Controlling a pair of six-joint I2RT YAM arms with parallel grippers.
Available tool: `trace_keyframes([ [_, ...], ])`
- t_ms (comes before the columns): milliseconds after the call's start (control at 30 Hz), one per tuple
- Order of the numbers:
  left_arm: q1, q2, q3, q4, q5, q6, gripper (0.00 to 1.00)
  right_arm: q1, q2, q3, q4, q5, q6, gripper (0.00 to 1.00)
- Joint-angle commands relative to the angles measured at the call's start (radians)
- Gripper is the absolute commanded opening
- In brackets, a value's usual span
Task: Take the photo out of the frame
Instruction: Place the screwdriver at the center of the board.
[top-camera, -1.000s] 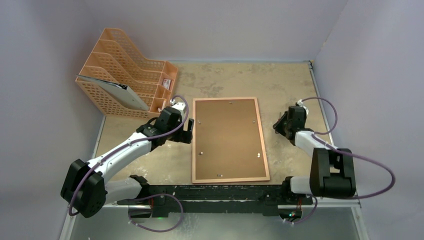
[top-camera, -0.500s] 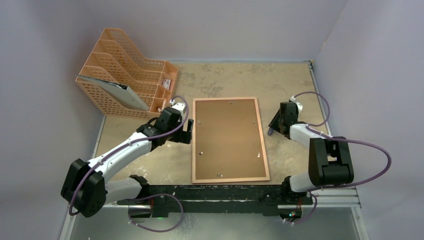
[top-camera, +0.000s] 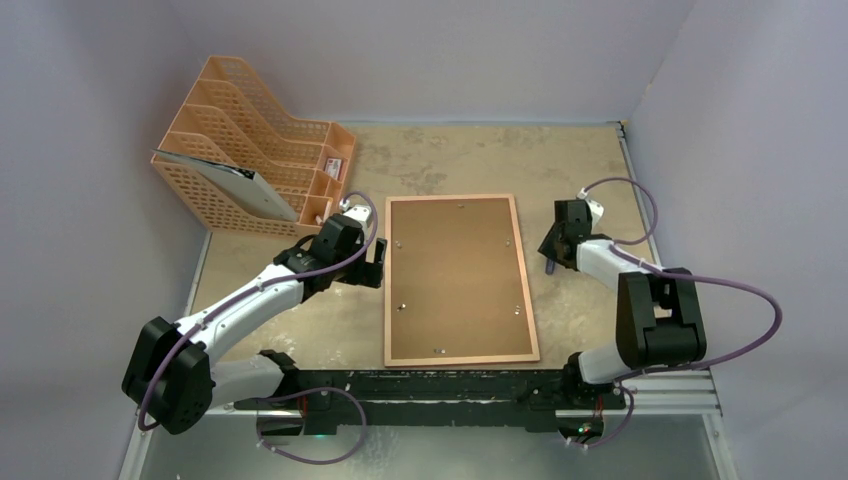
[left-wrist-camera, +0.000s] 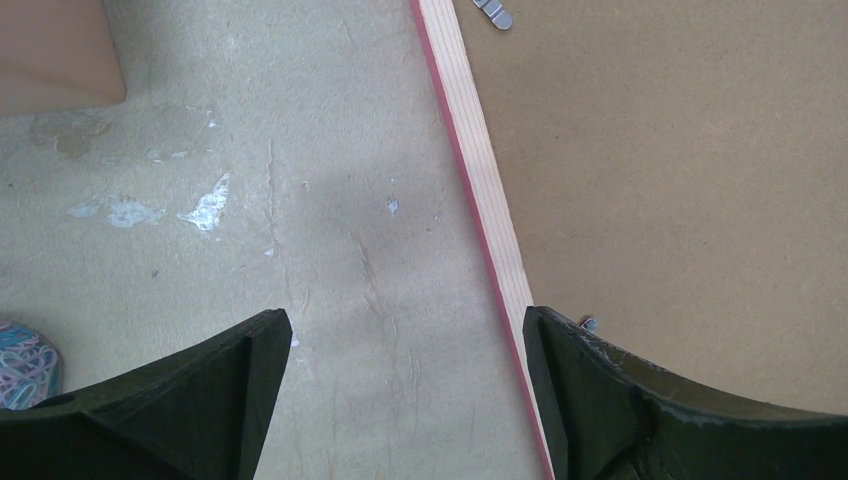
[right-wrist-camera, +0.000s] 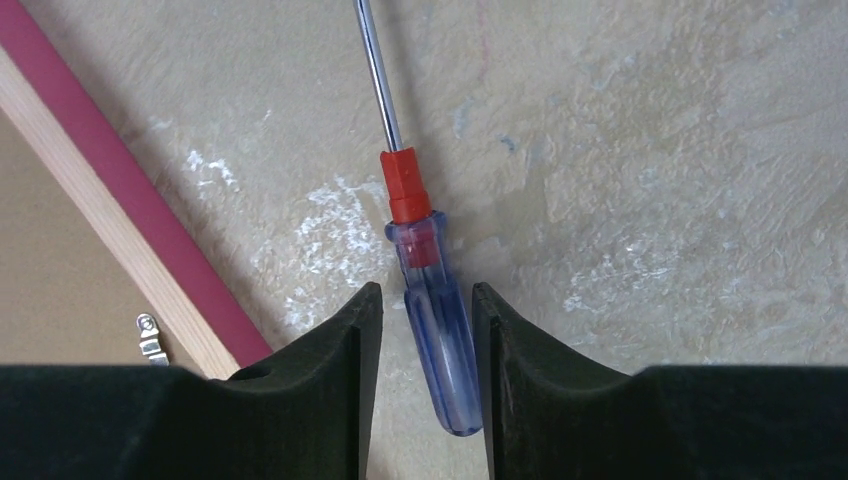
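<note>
The frame (top-camera: 529, 300) lies face down mid-table, its brown back panel (top-camera: 455, 275) up and held by small metal clips (left-wrist-camera: 492, 10). The photo is hidden under that panel. My left gripper (top-camera: 375, 262) hovers at the frame's left rim (left-wrist-camera: 485, 190), open (left-wrist-camera: 407, 325) and empty, its right finger over the rim. My right gripper (top-camera: 549, 255) sits just off the frame's right rim (right-wrist-camera: 130, 200). Its jaws (right-wrist-camera: 426, 292) stand open around the blue handle of a screwdriver (right-wrist-camera: 415, 240) lying on the table, with a gap on the left side.
An orange mesh file rack (top-camera: 255, 150) holding a light grey folder stands at the back left, its corner (left-wrist-camera: 50, 50) near my left gripper. A bundle of coloured bands (left-wrist-camera: 20, 365) lies left of that gripper. Walls enclose the table on three sides.
The right gripper has turned a little and opened wider. The left arm and the frame have not moved.
</note>
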Motion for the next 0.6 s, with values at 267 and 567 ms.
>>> trace_keyframes([
  [267, 0.001, -0.012, 0.032, 0.009, -0.038, 0.001, 0.89, 0.011, -0.115, 0.118, -0.122, 0.031, -0.060, 0.51],
  [567, 0.002, -0.058, 0.035, 0.002, -0.106, -0.027, 0.91, 0.145, -0.273, 0.114, -0.126, -0.121, 0.011, 0.54],
])
